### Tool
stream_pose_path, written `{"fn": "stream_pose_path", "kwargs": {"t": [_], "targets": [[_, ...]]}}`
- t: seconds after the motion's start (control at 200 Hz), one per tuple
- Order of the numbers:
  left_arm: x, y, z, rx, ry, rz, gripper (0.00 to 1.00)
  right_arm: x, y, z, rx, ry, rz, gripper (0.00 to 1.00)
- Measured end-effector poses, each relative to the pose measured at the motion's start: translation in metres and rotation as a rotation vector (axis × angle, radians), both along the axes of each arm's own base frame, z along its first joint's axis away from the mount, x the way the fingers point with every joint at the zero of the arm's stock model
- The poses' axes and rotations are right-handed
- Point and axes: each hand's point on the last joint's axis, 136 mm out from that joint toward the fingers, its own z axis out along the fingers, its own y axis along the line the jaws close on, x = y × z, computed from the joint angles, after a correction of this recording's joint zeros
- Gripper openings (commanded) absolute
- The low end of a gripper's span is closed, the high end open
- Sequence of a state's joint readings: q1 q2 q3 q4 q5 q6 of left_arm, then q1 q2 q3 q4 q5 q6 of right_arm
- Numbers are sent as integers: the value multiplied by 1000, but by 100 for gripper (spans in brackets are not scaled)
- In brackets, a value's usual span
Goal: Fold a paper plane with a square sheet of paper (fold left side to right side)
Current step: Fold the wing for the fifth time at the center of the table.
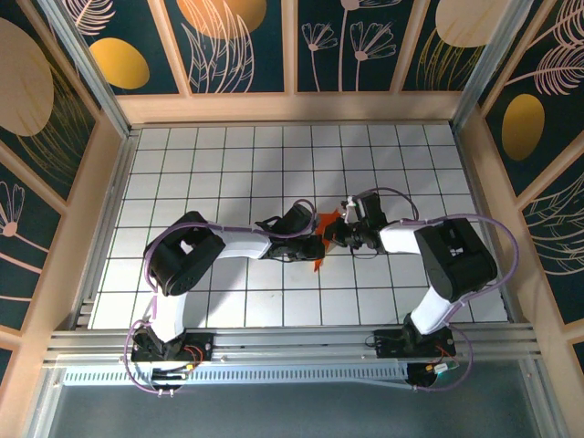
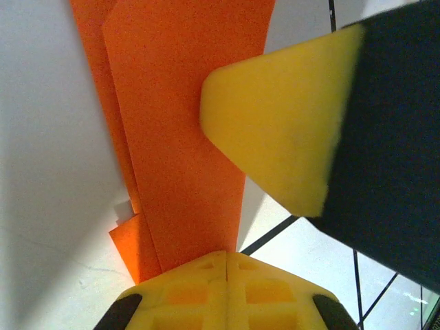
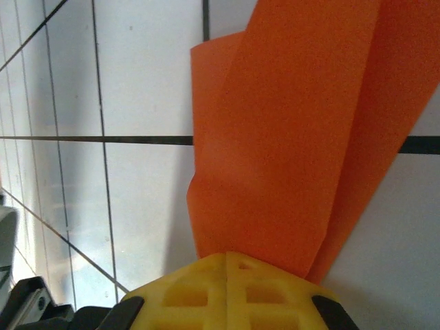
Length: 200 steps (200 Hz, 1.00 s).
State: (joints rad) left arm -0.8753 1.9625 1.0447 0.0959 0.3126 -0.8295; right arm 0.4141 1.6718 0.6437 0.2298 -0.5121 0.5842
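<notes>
Item: orange sheet of paper (image 2: 179, 151), folded into overlapping layers, located near the middle of the white grid-tiled table (image 1: 219, 164) where the two arms meet. Left gripper (image 2: 227, 256): yellow fingers pressed together with no gap, the sheet's narrow end pinched in the seam (a lower layer pokes out to one side). Right gripper (image 3: 227, 258): likewise clamped tight on the sheet, the paper fanning out wide beyond it, with one of its yellow fingertips (image 2: 275, 124) overlapping the sheet's edge in the left wrist view.

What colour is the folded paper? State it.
Plain bright orange paper, clearest in the right wrist view.
</notes>
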Motion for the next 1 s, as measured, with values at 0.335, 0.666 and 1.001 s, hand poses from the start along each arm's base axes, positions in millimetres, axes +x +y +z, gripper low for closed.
{"fn": "stream_pose_path", "kwargs": {"t": [0.335,0.666,1.001], "targets": [[3,1,-1,16,-21,2,0,3,-4,-7,-37,-21,8,0],[7,2,0,25,-39,12,0,22,-22,-6,-46,-48,-27,0],[9,3,0,29,-49,20,0,45,-41,-5,-16,-41,-74,0]]}}
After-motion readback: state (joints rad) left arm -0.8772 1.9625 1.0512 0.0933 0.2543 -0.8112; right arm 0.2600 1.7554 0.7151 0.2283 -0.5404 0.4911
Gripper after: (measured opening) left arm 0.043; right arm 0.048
